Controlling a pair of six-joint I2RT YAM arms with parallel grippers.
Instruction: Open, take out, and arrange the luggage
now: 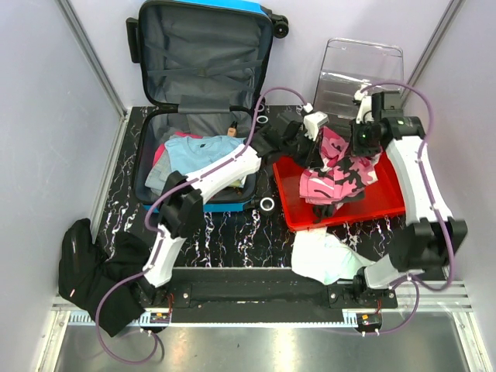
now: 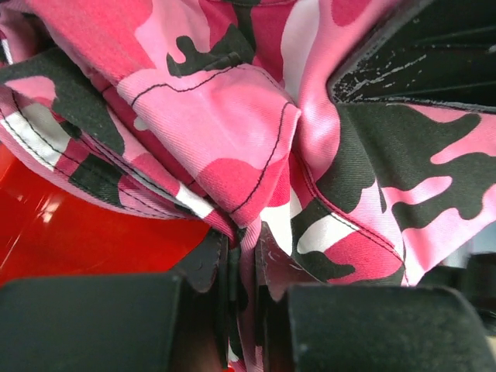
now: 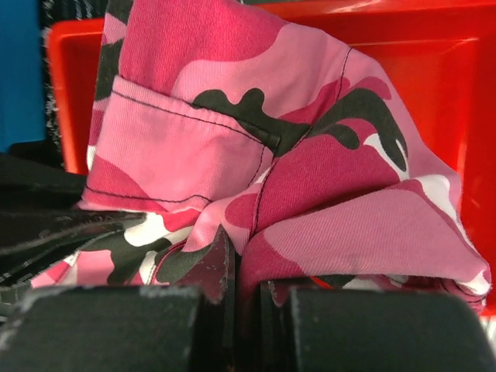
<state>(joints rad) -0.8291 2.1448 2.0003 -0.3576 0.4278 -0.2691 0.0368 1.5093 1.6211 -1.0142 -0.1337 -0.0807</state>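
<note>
left gripper (image 2: 246, 267), right gripper (image 3: 248, 271) pinching camo garment (image 1: 337, 177), raised over red tray (image 1: 387, 203)

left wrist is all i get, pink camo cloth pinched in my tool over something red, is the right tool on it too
Observer: Yes. The right tool is shut on the same pink camo garment that the left tool grips.
Operator: whats the red thing under it
Observer: A red tray on the table, to the right of the open blue suitcase. The garment is bunched over it.
Operator: anything in the case
Observer: Yes. A light blue shirt lies on top of other clothes in the lower half.
</note>
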